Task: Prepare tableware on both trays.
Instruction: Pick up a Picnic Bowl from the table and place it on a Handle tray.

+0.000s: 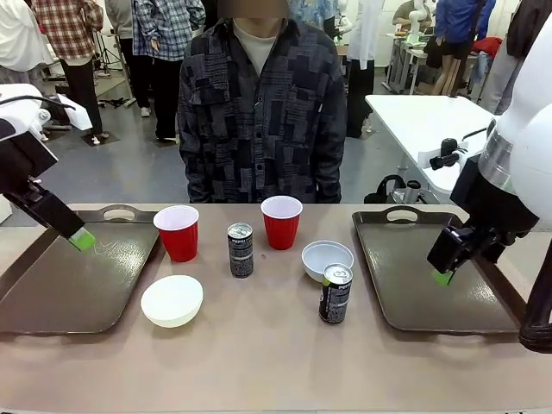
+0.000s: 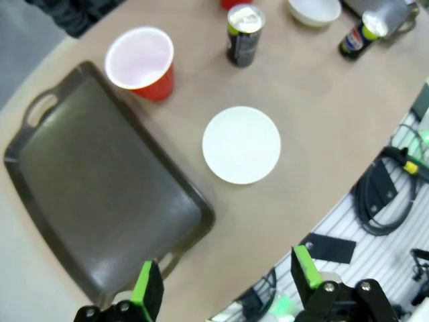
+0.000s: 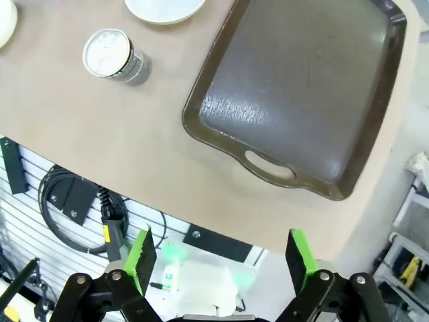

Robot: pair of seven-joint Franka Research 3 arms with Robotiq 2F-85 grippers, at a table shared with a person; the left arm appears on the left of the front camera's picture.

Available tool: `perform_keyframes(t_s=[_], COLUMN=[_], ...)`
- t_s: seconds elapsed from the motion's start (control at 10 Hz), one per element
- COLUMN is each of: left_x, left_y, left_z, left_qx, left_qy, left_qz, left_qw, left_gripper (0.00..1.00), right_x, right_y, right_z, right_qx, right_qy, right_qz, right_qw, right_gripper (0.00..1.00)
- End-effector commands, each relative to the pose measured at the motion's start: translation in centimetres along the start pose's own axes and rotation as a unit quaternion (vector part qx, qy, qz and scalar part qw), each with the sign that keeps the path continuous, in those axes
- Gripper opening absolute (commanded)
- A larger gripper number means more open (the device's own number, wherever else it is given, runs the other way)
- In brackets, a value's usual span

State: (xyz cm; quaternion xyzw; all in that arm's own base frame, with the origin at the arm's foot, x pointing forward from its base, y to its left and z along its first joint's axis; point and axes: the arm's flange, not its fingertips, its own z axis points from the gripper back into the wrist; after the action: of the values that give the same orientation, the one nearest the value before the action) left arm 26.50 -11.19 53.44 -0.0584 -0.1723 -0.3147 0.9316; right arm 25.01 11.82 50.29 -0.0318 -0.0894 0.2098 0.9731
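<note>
Now the tableware stands on the table (image 1: 259, 362), all of it between the two trays. The left cup (image 1: 177, 233) is upright just beside the far right corner of the left tray (image 1: 60, 293). The cream bowl (image 1: 172, 300) sits on the robot's side of that cup, near the same tray's right rim but apart from it. The left can (image 1: 241, 250) stands upright around the middle of the table. The right cup (image 1: 281, 222) is just beyond it, toward the person (image 1: 261, 112). The bluish bowl (image 1: 327, 257) lies to the right of that can. The right can (image 1: 335, 293) stands close in front of the bowl, and the right wrist view shows a gap between them. The right tray (image 1: 405, 293) lies just right of this pair, its cut-out handle at the far end, like the left tray's.

The left gripper (image 1: 83, 239) hangs high by the near end of the left tray. Its green pads are spread wide in the left wrist view, with nothing between them. The right gripper (image 1: 443, 277) hangs high by the near end of the right tray, its jaws likewise wide apart and holding nothing. The person stands at the far edge in a dark patterned shirt.
</note>
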Motion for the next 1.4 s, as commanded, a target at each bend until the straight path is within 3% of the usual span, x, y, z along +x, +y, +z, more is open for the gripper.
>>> perform_keyframes(t_s=[0.0, 0.1, 0.2, 0.3, 0.4, 0.6, 0.7, 0.8, 1.1, 1.3], left_x=[-0.1, 0.0, 1.1, 1.1, 0.4, -2.0, -3.3, -4.5, -6.5, -7.4], left_y=[-0.3, 0.0, 1.8, 4.9, 8.6, 14.5, 16.4, 18.2, 20.9, 21.2], left_z=[-0.5, 0.0, -0.2, 0.2, 0.5, -0.1, 0.0, 0.1, 1.4, 1.7], left_qx=[-0.019, 0.000, -0.126, -0.234, -0.341, -0.437, -0.443, -0.434, -0.371, -0.349], left_qy=[0.012, 0.000, 0.022, 0.004, -0.025, -0.089, -0.109, -0.123, -0.114, -0.092], left_qz=[-0.019, 0.000, 0.022, 0.046, 0.076, 0.146, 0.174, 0.202, 0.226, 0.226], left_qw=[1.000, 1.000, 0.992, 0.971, 0.937, 0.883, 0.873, 0.869, 0.894, 0.905], left_gripper=[1.00, 1.00, 1.00, 1.00, 1.00, 1.00, 1.00, 1.00, 1.00, 1.00], right_x=[0.4, 0.0, 1.7, 1.8, 1.4, -0.8, -2.3, -4.0, -6.0, -6.3], right_y=[-0.3, 0.0, -3.1, -6.0, -10.9, -18.9, -21.5, -24.0, -27.5, -28.1], right_z=[-0.4, 0.0, -0.1, 0.4, 1.6, 2.4, 2.4, 2.6, 2.6, 2.3], right_qx=[0.015, 0.000, 0.084, 0.158, 0.279, 0.407, 0.425, 0.427, 0.376, 0.369], right_qy=[0.001, 0.000, 0.041, 0.057, 0.045, -0.004, -0.040, -0.061, -0.100, -0.106], right_qz=[0.002, 0.000, 0.021, 0.025, 0.019, -0.024, -0.059, -0.108, -0.243, -0.258], right_qw=[1.000, 1.000, 0.995, 0.986, 0.959, 0.913, 0.902, 0.896, 0.889, 0.887], right_gripper=[1.00, 1.00, 1.00, 1.00, 1.00, 1.00, 1.00, 1.00, 1.00, 1.00])
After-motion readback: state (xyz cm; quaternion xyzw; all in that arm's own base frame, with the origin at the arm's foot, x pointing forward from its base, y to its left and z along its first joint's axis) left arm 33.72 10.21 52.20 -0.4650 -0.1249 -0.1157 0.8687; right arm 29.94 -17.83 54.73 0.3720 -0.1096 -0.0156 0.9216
